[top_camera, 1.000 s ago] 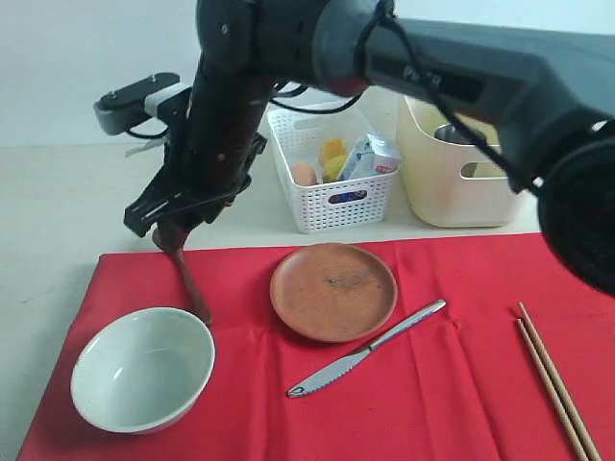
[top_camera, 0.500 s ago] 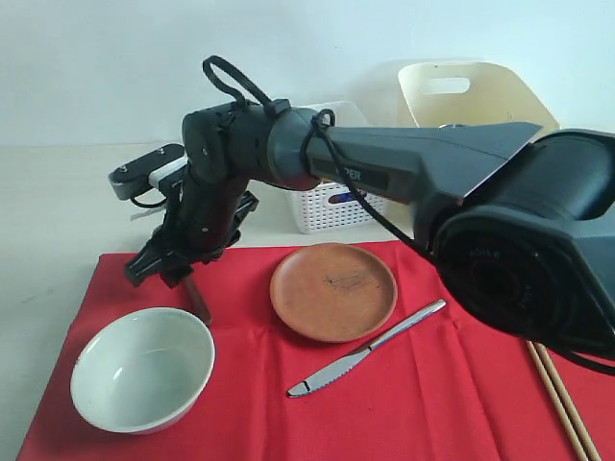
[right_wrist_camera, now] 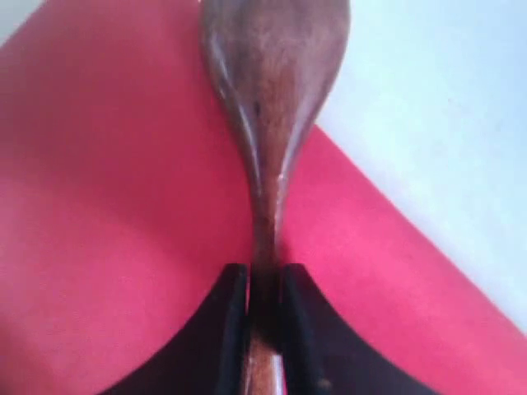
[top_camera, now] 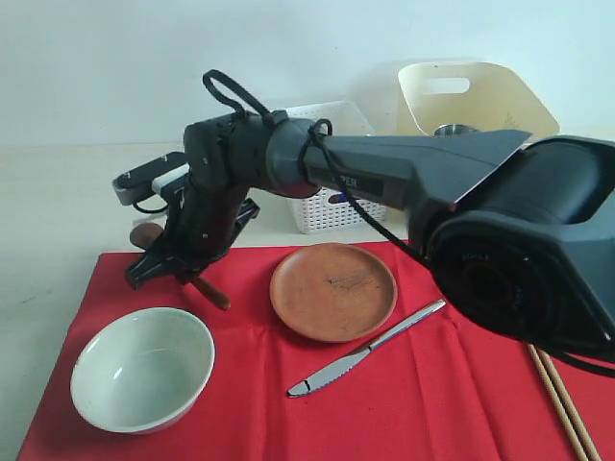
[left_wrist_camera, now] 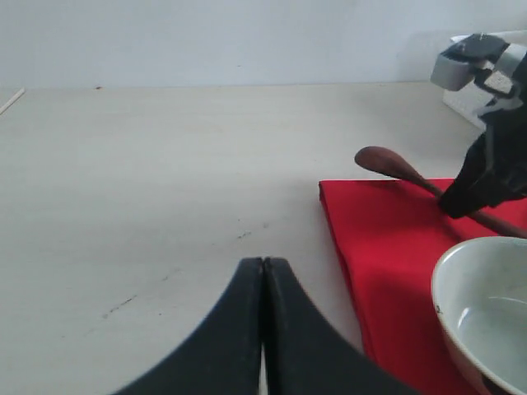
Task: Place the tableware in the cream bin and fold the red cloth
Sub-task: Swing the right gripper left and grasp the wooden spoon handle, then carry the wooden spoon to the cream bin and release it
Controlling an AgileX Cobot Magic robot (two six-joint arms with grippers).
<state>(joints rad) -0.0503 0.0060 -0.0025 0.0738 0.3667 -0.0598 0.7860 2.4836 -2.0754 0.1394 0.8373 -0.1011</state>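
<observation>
pinching the dark wooden spoon [right_wrist_camera: 272, 99] by its handle, the right gripper [right_wrist_camera: 263, 284] sits at the red cloth's [top_camera: 432, 384] far left corner, the spoon's bowl beyond the cloth's edge; left gripper [left_wrist_camera: 263, 276] pressed together.

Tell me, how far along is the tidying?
Early. A steel cup sits in the tall cream bin. The right gripper clamps the dark wooden spoon. The pale green bowl, terracotta round plate, metal knife and wooden chopsticks lie on the red cloth, which is unfolded.

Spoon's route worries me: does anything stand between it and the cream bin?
Yes. The white basket stands between the spoon, gripped by the right gripper, and the bin; lifting over it looks needed.
</observation>
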